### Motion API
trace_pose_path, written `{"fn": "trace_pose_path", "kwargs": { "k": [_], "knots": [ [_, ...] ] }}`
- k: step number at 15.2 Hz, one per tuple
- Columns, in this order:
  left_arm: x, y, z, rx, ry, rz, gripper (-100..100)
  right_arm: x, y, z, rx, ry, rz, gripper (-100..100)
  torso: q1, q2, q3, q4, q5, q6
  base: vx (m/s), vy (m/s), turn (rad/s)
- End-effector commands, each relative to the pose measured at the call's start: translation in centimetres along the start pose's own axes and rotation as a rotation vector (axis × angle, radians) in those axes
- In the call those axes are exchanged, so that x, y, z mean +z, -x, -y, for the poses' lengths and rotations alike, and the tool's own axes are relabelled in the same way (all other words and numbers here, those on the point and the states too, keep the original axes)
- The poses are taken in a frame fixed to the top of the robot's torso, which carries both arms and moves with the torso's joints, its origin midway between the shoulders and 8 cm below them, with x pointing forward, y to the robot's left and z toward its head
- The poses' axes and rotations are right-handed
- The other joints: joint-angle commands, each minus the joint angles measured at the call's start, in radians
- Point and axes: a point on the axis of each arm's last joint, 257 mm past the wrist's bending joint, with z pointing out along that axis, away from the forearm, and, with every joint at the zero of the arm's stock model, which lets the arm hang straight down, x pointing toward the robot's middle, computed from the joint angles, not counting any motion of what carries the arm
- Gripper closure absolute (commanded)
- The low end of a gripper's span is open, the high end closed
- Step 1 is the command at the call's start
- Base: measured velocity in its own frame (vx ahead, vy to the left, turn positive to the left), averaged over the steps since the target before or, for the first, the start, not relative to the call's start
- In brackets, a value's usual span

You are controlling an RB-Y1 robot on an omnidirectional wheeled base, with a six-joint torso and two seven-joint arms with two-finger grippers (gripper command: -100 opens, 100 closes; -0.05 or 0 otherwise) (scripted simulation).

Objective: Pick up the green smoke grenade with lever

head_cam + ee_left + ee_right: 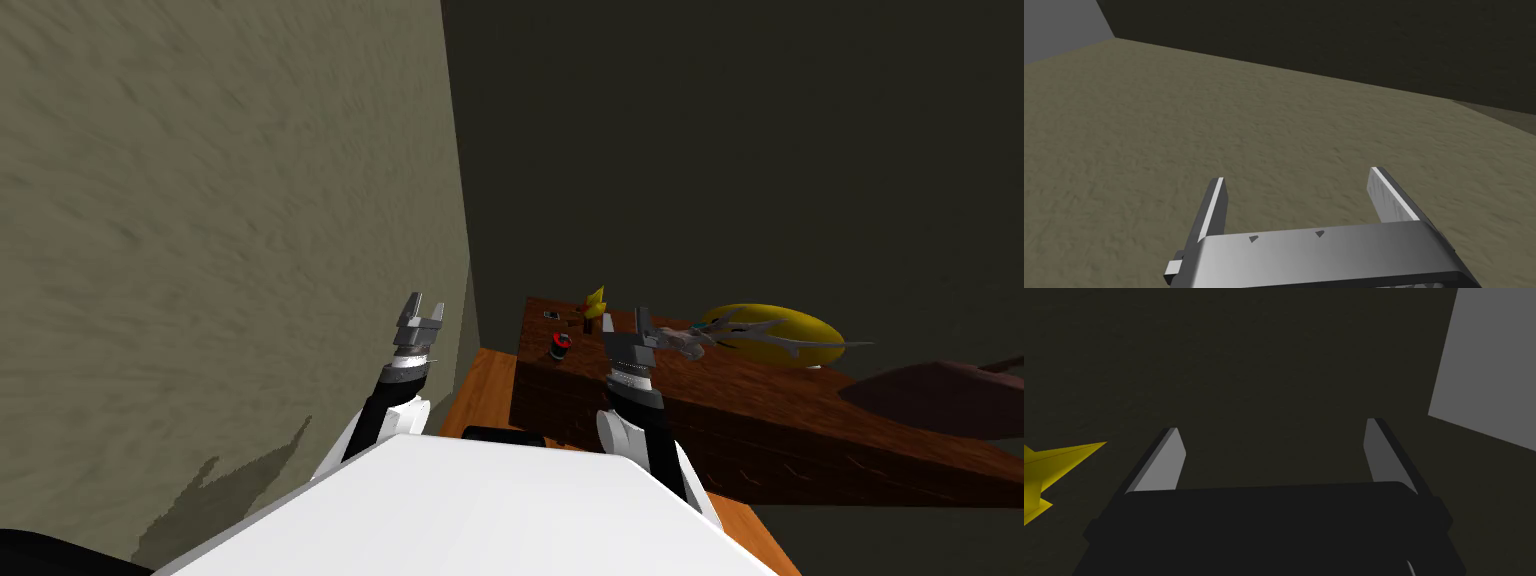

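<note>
On the desk (800,420) we find a canister (560,346) near the left edge, a spiky figure (596,300) behind it and a model plane (700,338) to their right. Our right end effector (623,320) hangs between canister and plane.

Dim overall; left wall (200,200) lit, streak-blurred; right wall (750,150) deep shade; jagged shadow (235,485) low on lit wall.

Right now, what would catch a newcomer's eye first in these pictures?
The big yellow oval at the far side of the dark wooden table, with a grey spiky model just in front of it. Both hands stand open: the right hand at the table near a small dark canister, the left hand by the olive wall.
</note>
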Motion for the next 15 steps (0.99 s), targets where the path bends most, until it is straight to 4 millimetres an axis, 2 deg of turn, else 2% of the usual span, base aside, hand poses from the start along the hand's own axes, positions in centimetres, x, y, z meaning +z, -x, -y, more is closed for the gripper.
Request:
{"fn": "trace_pose_path", "kwargs": {
  "k": [1, 10, 13, 14, 15],
  "knots": [
    [0.0, 0.0, 0.0, 0.0, 0.0, 0.0, 0, -0.2, -0.3, 0.4, -0.015, -0.013, -0.031, -100, 0.0, 0.0, 0.0, 0.0, 0.0, 0.0, -0.025, 0.008, 0.029],
    [0.0, 0.0, 0.0, 0.0, 0.0, 0.0, 0, -2.1, -1.2, 4.0, -0.105, -0.112, -0.191, -100, 0.001, 0.004, 0.002, 0.001, 0.0, 0.0, -0.055, 0.017, 0.079],
    [0.0, 0.0, 0.0, 0.0, 0.0, 0.0, 0, -3.6, -1.3, 6.1, -0.151, -0.173, -0.265, -100, 0.001, 0.004, 0.002, 0.001, 0.0, 0.0, -0.051, 0.021, 0.114],
    [0.0, 0.0, 0.0, 0.0, 0.0, 0.0, 0, -3.6, -1.3, 6.1, -0.156, -0.174, -0.277, -100, 0.001, 0.004, 0.002, 0.001, 0.0, 0.0, -0.053, 0.02, 0.096],
    [0.0, 0.0, 0.0, 0.0, 0.0, 0.0, 0, -4.5, -1.2, 7.3, -0.178, -0.208, -0.307, -100, 0.001, 0.004, 0.002, 0.001, 0.0, 0.0, -0.053, 0.021, 0.128]
  ]
}}
